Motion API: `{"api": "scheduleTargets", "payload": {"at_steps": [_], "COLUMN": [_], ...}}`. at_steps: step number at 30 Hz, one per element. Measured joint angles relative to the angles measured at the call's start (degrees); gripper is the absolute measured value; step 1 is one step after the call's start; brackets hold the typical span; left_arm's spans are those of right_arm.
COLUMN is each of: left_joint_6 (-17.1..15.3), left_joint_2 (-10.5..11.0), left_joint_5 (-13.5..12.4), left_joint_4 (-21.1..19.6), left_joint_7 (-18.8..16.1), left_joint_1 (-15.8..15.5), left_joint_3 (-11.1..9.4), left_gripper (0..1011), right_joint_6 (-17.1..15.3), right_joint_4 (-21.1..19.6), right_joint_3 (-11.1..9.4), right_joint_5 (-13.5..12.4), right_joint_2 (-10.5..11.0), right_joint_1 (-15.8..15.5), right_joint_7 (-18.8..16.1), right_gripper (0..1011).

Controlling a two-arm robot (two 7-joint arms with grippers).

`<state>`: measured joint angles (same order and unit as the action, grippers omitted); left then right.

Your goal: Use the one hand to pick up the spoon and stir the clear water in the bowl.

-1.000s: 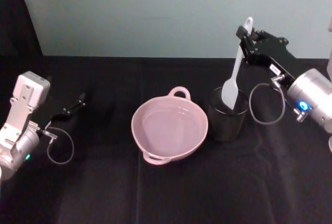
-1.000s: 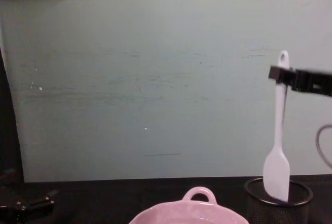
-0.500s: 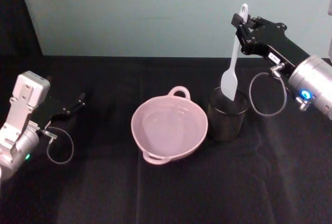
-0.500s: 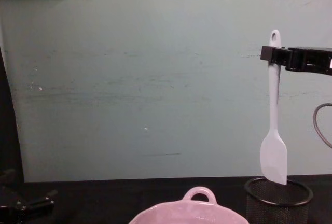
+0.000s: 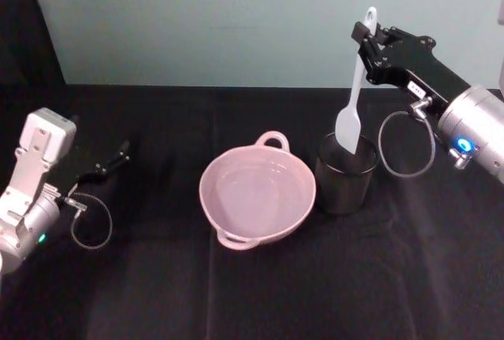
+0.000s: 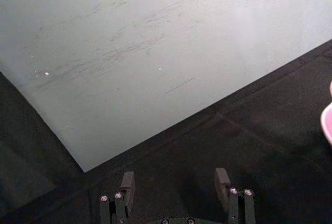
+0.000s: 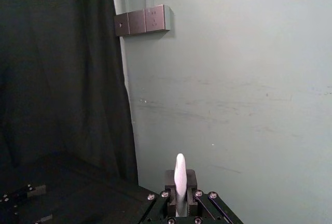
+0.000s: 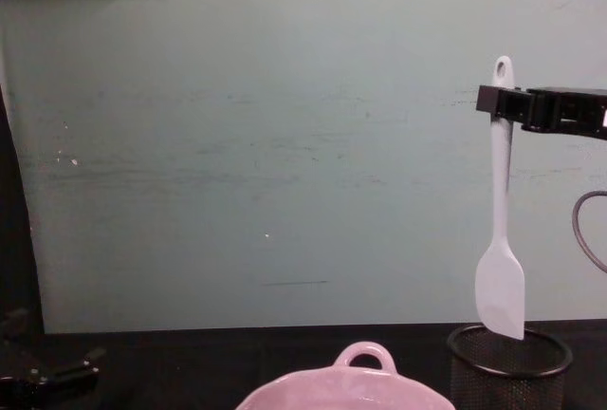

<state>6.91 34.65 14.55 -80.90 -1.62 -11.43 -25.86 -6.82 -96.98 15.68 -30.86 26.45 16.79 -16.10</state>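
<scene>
Your right gripper (image 5: 365, 41) is clamped on the spoon (image 5: 353, 96) near its handle end. The blade tip hangs at the rim of the cup (image 5: 344, 184), at 3 o'clock of the bowl (image 5: 205, 188). Your left gripper (image 5: 120, 153) sits wide at 9 o'clock.

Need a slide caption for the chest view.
Right pincer holds the spoon upright, blade over the mesh cup.
</scene>
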Motion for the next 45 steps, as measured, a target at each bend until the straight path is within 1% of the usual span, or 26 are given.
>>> {"api": "scheduleTargets", "payload": {"at_steps": [13, 17, 20, 22, 24, 26, 28, 29, 30, 32, 39, 45], "left_joint_6": [0.0, 0.0, 0.0, 0.0, 0.0, 0.0, 0.0, 0.0, 0.0, 0.0, 0.0, 0.0], "left_joint_2": [0.0, 0.0, 0.0, 0.0, 0.0, 0.0, 0.0, 0.0, 0.0, 0.0, 0.0, 0.0], "left_joint_5": [0.0, 0.0, 0.0, 0.0, 0.0, 0.0, 0.0, 0.0, 0.0, 0.0, 0.0, 0.0], "left_joint_4": [0.0, 0.0, 0.0, 0.0, 0.0, 0.0, 0.0, 0.0, 0.0, 0.0, 0.0, 0.0], "left_joint_7": [0.0, 0.0, 0.0, 0.0, 0.0, 0.0, 0.0, 0.0, 0.0, 0.0, 0.0, 0.0], "left_joint_1": [0.0, 0.0, 0.0, 0.0, 0.0, 0.0, 0.0, 0.0, 0.0, 0.0, 0.0, 0.0], "left_joint_3": [0.0, 0.0, 0.0, 0.0, 0.0, 0.0, 0.0, 0.0, 0.0, 0.0, 0.0, 0.0], "left_gripper": [1011, 1011, 1011, 1011, 1011, 1011, 1011, 1011, 1011, 1011, 1011, 1011], "right_joint_6": [0.08, 0.01, -0.12, -0.35, -0.47, -0.66, -0.72, -0.73, -0.73, -0.69, 0.33, 1.99], "right_joint_4": [0.07, -0.25, -0.43, -0.44, -0.32, 0.36, 0.84, 1.28, 1.28, 2.56, 5.3, 7.12], "right_joint_3": [0.0, 0.0, 0.13, 0.55, 1.02, 2.26, 2.94, 3.59, 3.59, 5.19, 8.12, 9.79], "right_joint_5": [-0.01, 0.55, 0.47, 0.25, 0.12, -0.14, -0.19, -0.18, -0.18, 0.07, 1.45, 2.72], "right_joint_2": [-0.06, -1.01, -1.63, -2.44, -3.02, -4.33, -5.0, -5.54, -5.54, -6.79, -8.42, -8.95], "right_joint_1": [-0.03, -0.05, 0.17, 0.57, 0.98, 1.9, 2.41, 2.81, 2.81, 3.54, 4.41, 4.37], "right_joint_7": [0.01, 0.08, -0.04, -0.35, -0.66, -1.17, -1.42, -1.49, -1.49, -1.9, -2.97, -4.38], "right_gripper": [114, 114, 114, 114, 114, 114, 114, 114, 114, 114, 114, 114]}}
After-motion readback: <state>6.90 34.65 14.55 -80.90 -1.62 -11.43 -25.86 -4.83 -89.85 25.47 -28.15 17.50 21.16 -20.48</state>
